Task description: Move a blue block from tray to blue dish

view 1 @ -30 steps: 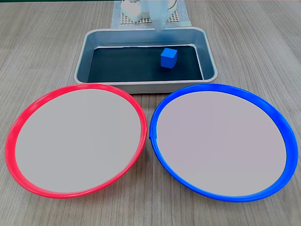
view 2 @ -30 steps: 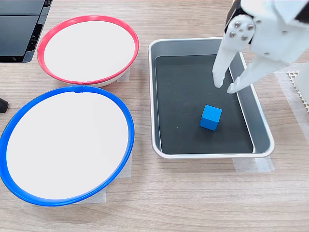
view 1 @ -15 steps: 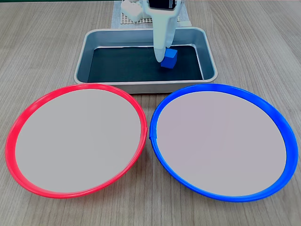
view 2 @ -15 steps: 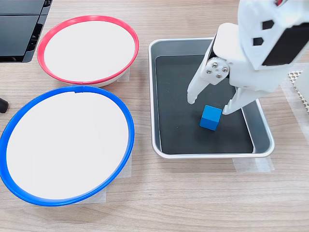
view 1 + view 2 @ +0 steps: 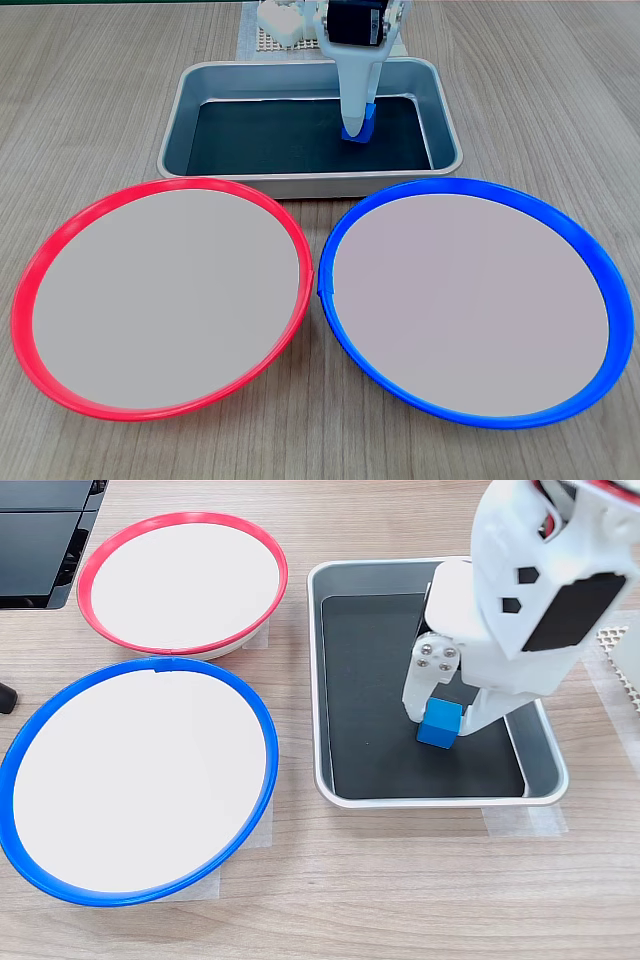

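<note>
Red dish: one large round shallow dish with a bright red rim and pale centre [image 5: 165, 295], at the first exterior view's left and bare. It probably serves as the wrong-colour choice beside the target.

Blue dish: one round shallow dish of the same size, bright blue rim and pale grey-white centre [image 5: 472, 300], touching or nearly touching the red dish. It sits just in front of the tray, so the carry from tray to dish looks short. Nothing lies in it.

Tray: one rectangular grey metal pan with rounded corners, a raised rim and a black floor [image 5: 300, 185], behind both dishes. Pale tape seems to hold its corner to the wooden table [image 5: 400, 900] in the second exterior view, likely so it stays put.

Blue block: one small solid bright-blue cube [image 5: 439, 725], resting on the tray floor, toward the tray's right in the first exterior view, where the arm hides most of it.

Gripper: one white plastic two-fingered gripper [image 5: 441, 712], pointing down into the tray. The jaws stand one on each side of the cube, close against it; whether they press it yet I cannot tell. Placed so, it looks set to pinch and lift.

Task state: the block is not yet off the tray.

Background: a dark flat object [image 5: 40, 540] at the second exterior view's top left, and a white perforated mat [image 5: 262, 38] behind the tray.
</note>
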You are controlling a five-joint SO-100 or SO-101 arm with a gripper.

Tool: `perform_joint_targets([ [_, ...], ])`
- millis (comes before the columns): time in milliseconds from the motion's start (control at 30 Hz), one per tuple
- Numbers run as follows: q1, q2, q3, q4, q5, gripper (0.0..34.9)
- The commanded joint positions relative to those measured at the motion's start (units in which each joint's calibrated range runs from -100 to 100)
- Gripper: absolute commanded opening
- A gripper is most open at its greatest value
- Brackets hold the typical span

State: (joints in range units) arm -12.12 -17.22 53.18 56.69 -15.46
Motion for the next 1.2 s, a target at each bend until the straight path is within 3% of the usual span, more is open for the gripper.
perform_joint_targets([
  [0, -0.35, -2.78, -6.43, 5.51, 2.2, 0.3],
  [200, -4.02, -2.61, -26.64, 11.45, 4.49, 0.3],
  [400, -7.12, 24.94, -58.41, 4.35, 6.06, 0.3],
  [567, -7.03, 40.72, -74.34, 5.18, 6.64, 0.3],
  [967, -3.17, 54.36, -89.54, 5.67, 6.74, 0.5],
  [1167, -2.23, 55.22, -88.18, 4.76, 7.52, 10.9],
])
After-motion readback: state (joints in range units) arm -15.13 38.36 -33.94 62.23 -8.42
